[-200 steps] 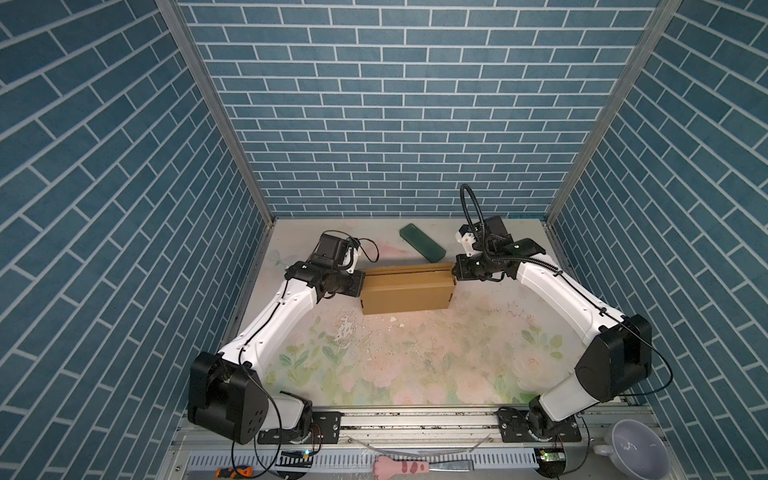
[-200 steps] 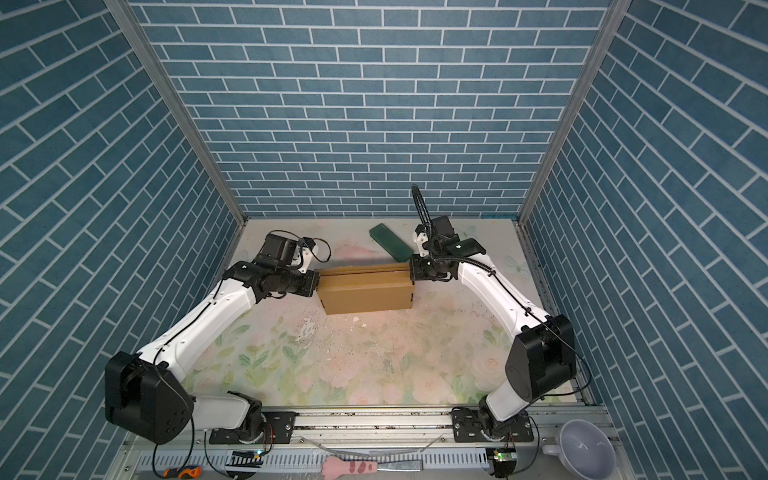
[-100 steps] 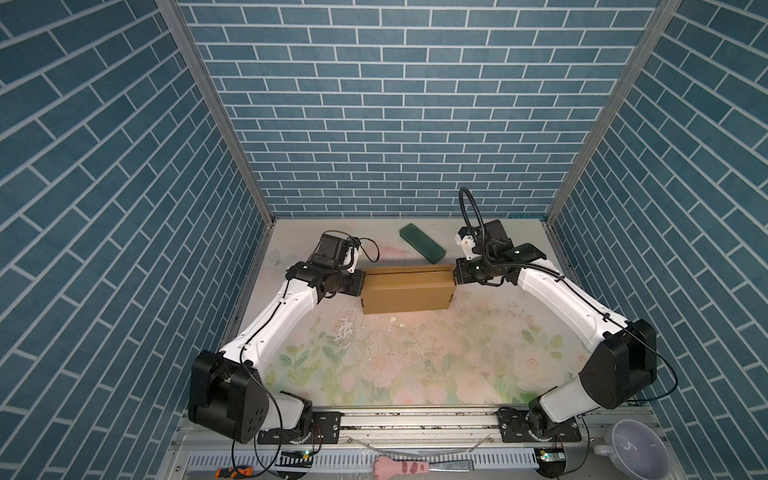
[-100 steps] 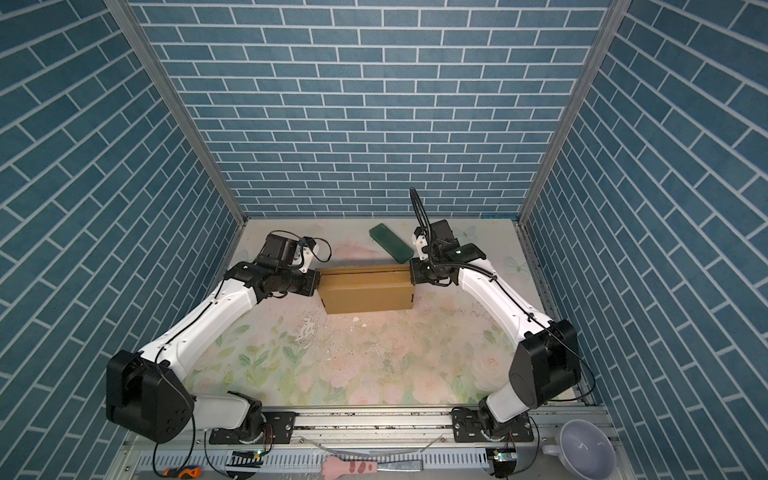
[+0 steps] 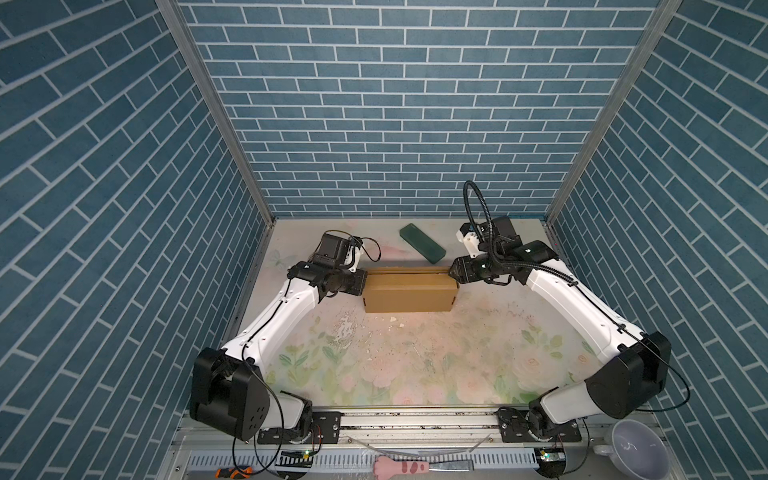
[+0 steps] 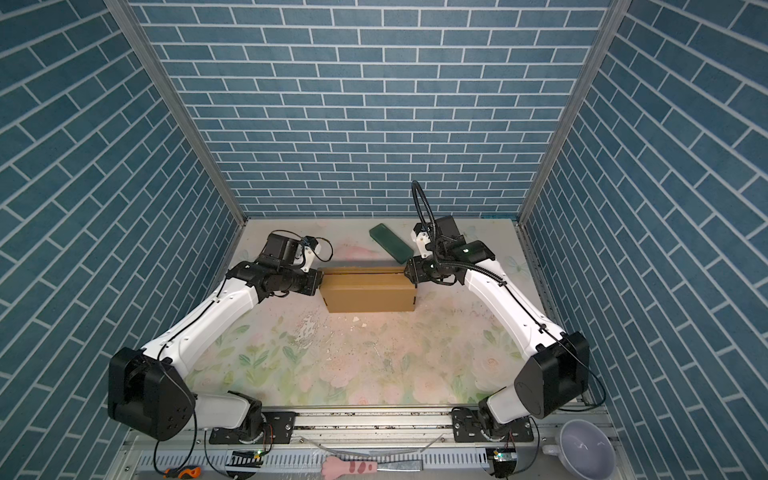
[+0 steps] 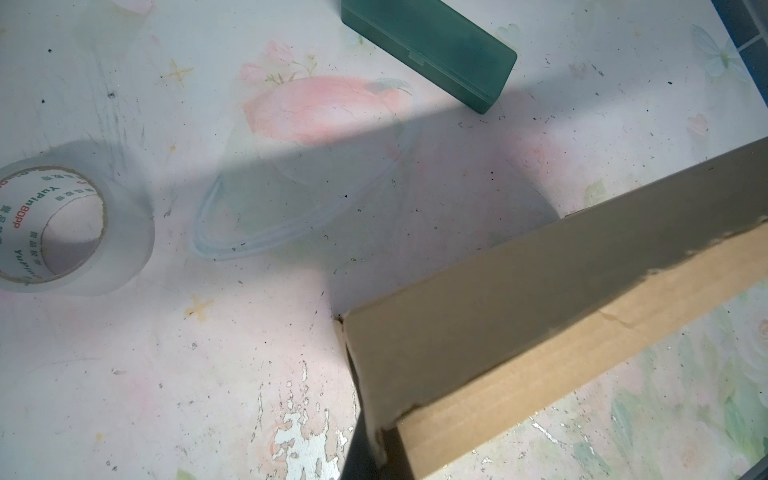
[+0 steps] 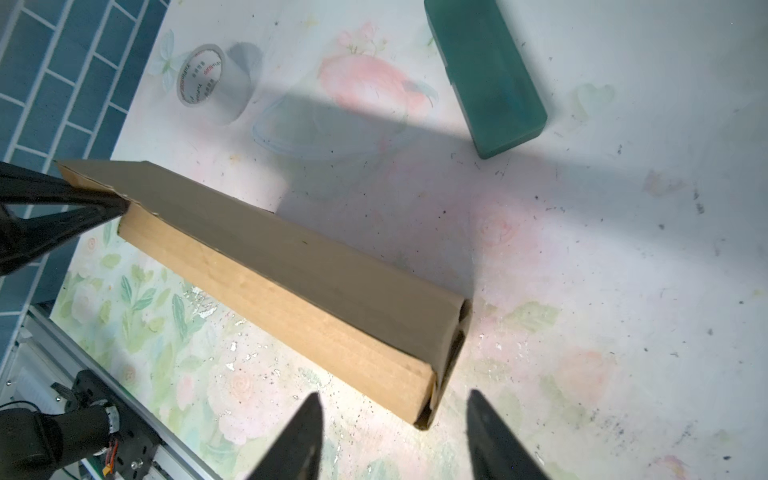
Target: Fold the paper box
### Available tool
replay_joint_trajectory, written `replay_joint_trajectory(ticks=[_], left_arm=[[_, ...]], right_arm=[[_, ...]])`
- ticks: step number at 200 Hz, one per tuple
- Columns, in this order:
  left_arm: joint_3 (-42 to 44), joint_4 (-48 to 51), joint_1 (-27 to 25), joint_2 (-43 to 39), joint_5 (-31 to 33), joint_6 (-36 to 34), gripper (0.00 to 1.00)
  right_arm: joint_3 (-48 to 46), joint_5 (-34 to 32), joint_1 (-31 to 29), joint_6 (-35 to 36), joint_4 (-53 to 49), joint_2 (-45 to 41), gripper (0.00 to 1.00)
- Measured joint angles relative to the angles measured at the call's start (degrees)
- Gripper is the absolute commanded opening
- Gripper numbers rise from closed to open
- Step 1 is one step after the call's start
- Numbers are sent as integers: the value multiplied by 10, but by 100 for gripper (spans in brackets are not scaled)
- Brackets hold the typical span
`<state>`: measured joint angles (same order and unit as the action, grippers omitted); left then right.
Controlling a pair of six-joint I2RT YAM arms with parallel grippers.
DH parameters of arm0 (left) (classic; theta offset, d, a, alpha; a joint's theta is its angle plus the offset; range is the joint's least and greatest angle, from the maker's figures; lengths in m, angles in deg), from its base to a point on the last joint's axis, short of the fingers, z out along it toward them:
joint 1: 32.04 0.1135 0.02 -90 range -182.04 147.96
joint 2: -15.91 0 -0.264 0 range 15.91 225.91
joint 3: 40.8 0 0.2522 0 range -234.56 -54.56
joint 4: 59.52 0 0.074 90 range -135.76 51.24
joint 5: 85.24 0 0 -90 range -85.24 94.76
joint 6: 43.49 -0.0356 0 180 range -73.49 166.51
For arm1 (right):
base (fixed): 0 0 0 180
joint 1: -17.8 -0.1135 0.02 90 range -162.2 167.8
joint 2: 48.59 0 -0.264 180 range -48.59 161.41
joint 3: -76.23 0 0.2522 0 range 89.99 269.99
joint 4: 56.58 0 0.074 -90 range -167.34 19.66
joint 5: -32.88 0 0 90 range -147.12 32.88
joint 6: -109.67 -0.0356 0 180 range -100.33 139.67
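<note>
The paper box (image 5: 409,291) (image 6: 368,293) is a folded brown cardboard mailer standing upright in the middle of the table, at the back. My left gripper (image 5: 362,284) (image 6: 320,284) is at its left end. In the left wrist view the left gripper (image 7: 370,453) is shut on the corner flap of the box (image 7: 540,316). My right gripper (image 5: 452,272) (image 6: 408,272) is at the right end. In the right wrist view the right gripper (image 8: 395,432) stands open, and the end of the box (image 8: 291,282) lies just ahead of its fingertips without touching them.
A dark green flat block (image 5: 422,243) (image 8: 490,75) lies behind the box near the back wall. A roll of clear tape (image 7: 54,228) (image 8: 208,79) stands at the back left. A grey cup (image 5: 631,449) and hand tools (image 5: 401,467) lie off the table's front edge.
My right gripper has opened at the box's right end and let go of it. The left gripper keeps its hold, and the box has stayed in place.
</note>
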<state>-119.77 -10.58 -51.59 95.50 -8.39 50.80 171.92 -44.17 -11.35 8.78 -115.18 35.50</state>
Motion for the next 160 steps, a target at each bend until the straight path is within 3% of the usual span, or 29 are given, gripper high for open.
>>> replay_joint_trajectory(ticks=[33,62,106,160], left_arm=[[-1,-2,0,2,0,-2,0],[-3,-2,0,4,0,-3,0],[-8,-2,-2,10,0,-5,0],[-13,-1,-3,15,0,-7,0]], right_arm=[[0,-28,-12,91,-2,-46,76],[-29,-77,-76,240,27,-82,83],[-38,-149,-151,448,58,-41,84],[-38,-155,-170,541,82,18,83]])
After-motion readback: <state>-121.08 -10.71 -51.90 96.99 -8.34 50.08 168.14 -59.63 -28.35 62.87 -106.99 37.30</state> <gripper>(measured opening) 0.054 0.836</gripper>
